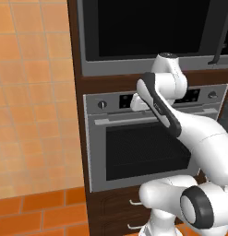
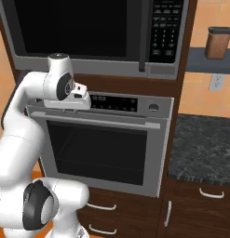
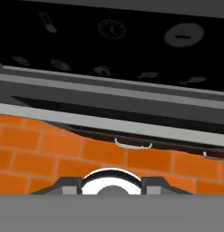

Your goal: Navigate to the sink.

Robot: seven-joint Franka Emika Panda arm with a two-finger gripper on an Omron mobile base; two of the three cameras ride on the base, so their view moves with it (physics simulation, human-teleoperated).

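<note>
Claw [image 2: 84, 100] is folded in close to the arm, hanging in front of the control panel of the steel oven [image 2: 102, 148], up at its top left corner in the right base view. In the left base view the arm covers most of the hand, which sits at the oven [image 1: 134, 152] panel between the knobs. Fingers [image 3: 68, 185] show just as two dark tips at the bottom of the hand view, a white round part between them; whether the jaws stand wide or narrow I cannot tell. Hand camera looks down along the oven front: black glass with a clock icon [image 3: 111, 29] and a round minus-sign icon, grey steel trim below, then a dark drawer edge with a silver handle [image 3: 133, 145], then orange brick floor [image 3: 63, 154]. Above the oven sits a microwave [image 2: 88, 32] with a keypad [image 2: 165, 28] on its right side, all built into a dark wood cabinet [image 2: 179, 93]. To the right of the cabinet is a dark speckled surface [image 2: 202, 144] with drawers under it, and above it a shelf carrying a brown canister [image 2: 218, 42] with a dark lid. Tiled orange wall [image 1: 32, 92] runs left of the cabinet. No sink anywhere near the claw; the base faces the oven stack.
</note>
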